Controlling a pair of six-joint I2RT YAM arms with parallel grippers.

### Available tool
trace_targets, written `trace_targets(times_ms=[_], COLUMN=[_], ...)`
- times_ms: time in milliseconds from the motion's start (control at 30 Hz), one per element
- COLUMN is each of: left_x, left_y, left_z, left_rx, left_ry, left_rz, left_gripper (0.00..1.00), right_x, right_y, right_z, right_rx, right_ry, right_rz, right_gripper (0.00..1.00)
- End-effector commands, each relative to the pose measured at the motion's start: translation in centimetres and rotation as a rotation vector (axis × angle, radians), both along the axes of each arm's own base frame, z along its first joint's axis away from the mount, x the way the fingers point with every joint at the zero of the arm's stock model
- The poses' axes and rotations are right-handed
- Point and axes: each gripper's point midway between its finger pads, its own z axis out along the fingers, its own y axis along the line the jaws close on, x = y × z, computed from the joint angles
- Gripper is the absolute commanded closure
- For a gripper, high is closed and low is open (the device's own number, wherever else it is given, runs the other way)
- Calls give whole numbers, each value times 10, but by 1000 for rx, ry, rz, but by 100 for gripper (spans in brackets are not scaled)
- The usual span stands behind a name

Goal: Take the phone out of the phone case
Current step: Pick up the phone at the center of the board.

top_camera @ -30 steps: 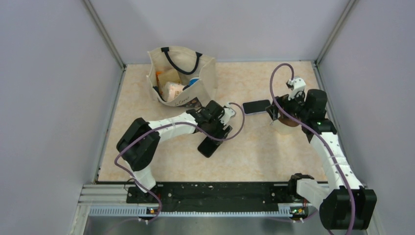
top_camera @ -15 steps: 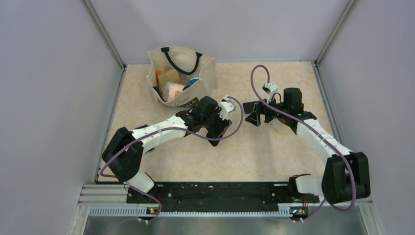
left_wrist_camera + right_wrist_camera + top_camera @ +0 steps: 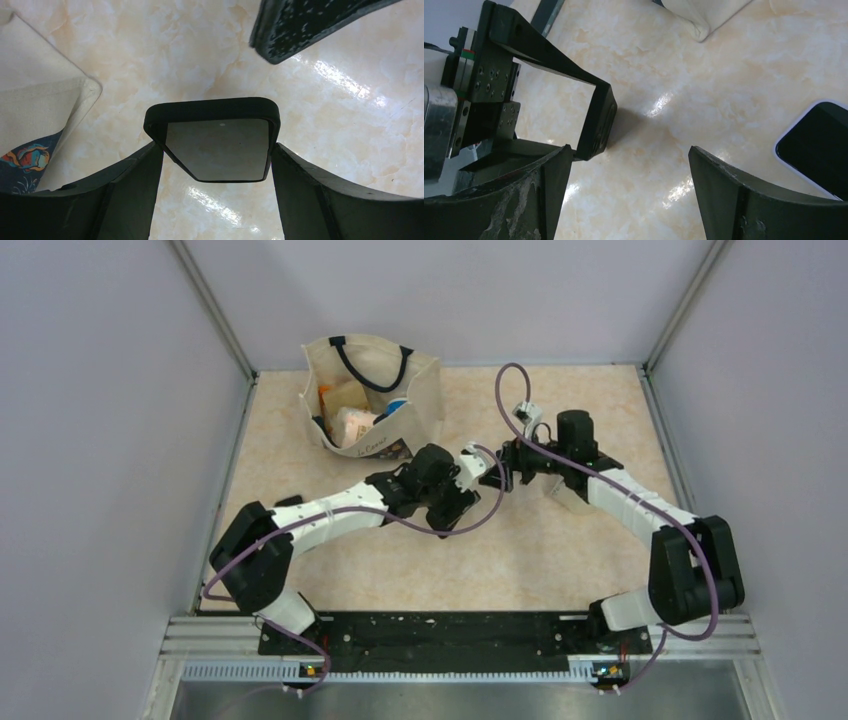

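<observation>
My left gripper [image 3: 216,148] is shut on a black phone case [image 3: 215,112], held by its side edges above the table; a grey surface shows inside the case's rim. In the top view the left gripper [image 3: 455,502] is at mid-table, fingers toward the right gripper [image 3: 503,472]. The right gripper [image 3: 629,150] is open and empty, well above the table. A phone [image 3: 819,150] with a black screen and a pale rim lies flat on the table to the right of its right finger [image 3: 734,200]. The right gripper covers the phone in the top view.
A cream tote bag [image 3: 370,390] with several items stands at the back left; its corner [image 3: 45,115] is left of the case. The cell's walls and posts frame the marbled tabletop [image 3: 560,560]. The right gripper's finger [image 3: 310,25] hangs just beyond the case.
The right arm swung left from the far right to the table's middle, over the phone. The left gripper carried the case up.
</observation>
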Motion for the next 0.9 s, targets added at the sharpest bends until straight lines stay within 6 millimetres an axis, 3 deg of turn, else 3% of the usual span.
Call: trace_targets(times_ms=[0,533,867], left_x=[17,21,21], left_y=[-13,-16,-18], left_z=[22,15,18], left_rx=[-57,-16,-12], left_ry=[-106,-139,-151], left_rz=[22,30,30], left_gripper=[100,100,100], right_x=[7,-8,-12], right_y=[21,55,62], right_z=[18,-7,-27], right_rx=[61,63,59], right_ry=[-34,67,146], right_rz=[67,191,223], right_gripper=[14,21,39])
